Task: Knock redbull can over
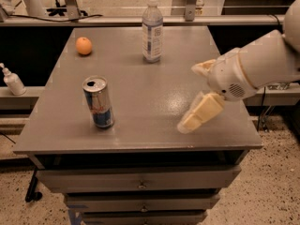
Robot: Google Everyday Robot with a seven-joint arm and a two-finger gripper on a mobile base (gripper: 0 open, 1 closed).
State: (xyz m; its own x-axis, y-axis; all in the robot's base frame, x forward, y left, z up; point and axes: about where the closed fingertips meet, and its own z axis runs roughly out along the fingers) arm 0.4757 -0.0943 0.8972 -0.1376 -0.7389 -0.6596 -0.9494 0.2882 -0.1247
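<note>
The redbull can (99,102) stands upright on the front left part of the grey table (140,125), silver and blue with its opened top showing. My gripper (188,99) hangs over the table's right front area, well to the right of the can and not touching it. Its two cream fingers (201,112) are spread apart and hold nothing. The white arm reaches in from the right edge of the view.
A clear plastic bottle (152,30) with a white cap stands at the back middle of the table. An orange (84,46) lies at the back left. A white pump bottle (12,81) stands on a shelf to the left. Drawers sit below the tabletop.
</note>
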